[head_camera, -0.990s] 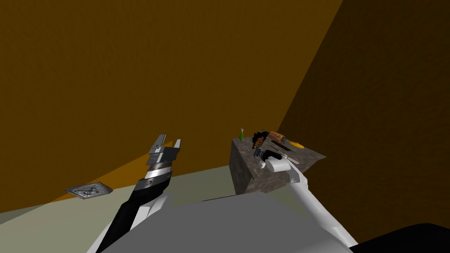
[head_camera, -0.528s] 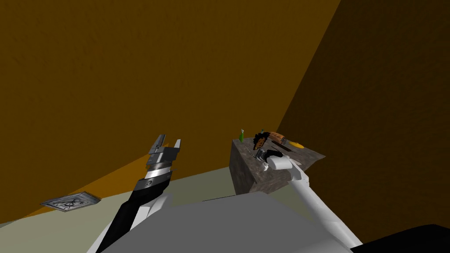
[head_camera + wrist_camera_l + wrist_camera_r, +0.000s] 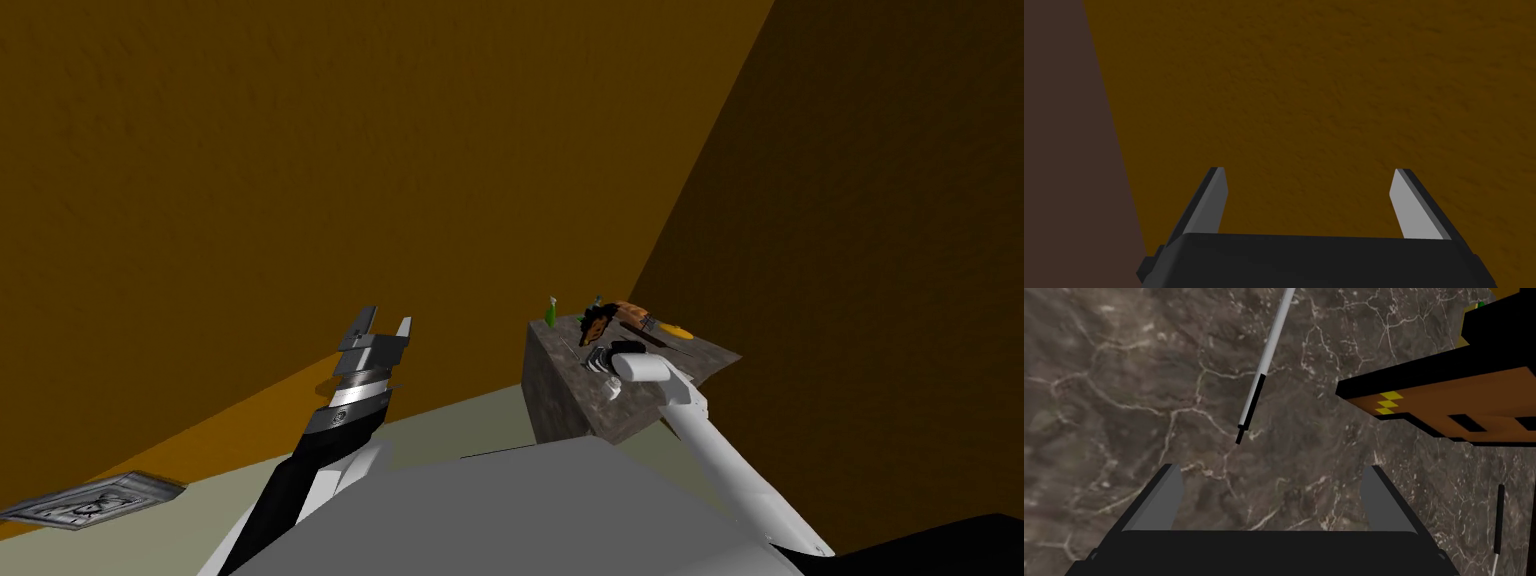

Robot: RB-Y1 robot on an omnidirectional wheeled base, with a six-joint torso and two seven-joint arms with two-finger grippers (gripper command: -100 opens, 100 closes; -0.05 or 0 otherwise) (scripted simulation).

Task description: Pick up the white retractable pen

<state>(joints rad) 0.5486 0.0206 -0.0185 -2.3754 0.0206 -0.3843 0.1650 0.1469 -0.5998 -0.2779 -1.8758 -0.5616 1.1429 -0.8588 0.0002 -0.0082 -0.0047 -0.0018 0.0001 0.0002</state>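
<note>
The white pen has a black tip and lies on the dark marbled table top, just ahead of my right gripper. That gripper is open, and the pen's black tip points into the gap between its fingers without touching them. In the head view my right gripper hangs over the stone block table. My left gripper is held up over the floor, left of the table, open and holding nothing.
An orange and black blocky object lies close beside my right gripper, and a second thin black and white pen lies near it. A green bottle and a yellow item sit at the table's far side. A framed picture lies on the floor.
My view has turned, so the picture on the floor has slid toward the left edge. My right forearm has shifted a little further over the table top. The left arm has kept its pose.
</note>
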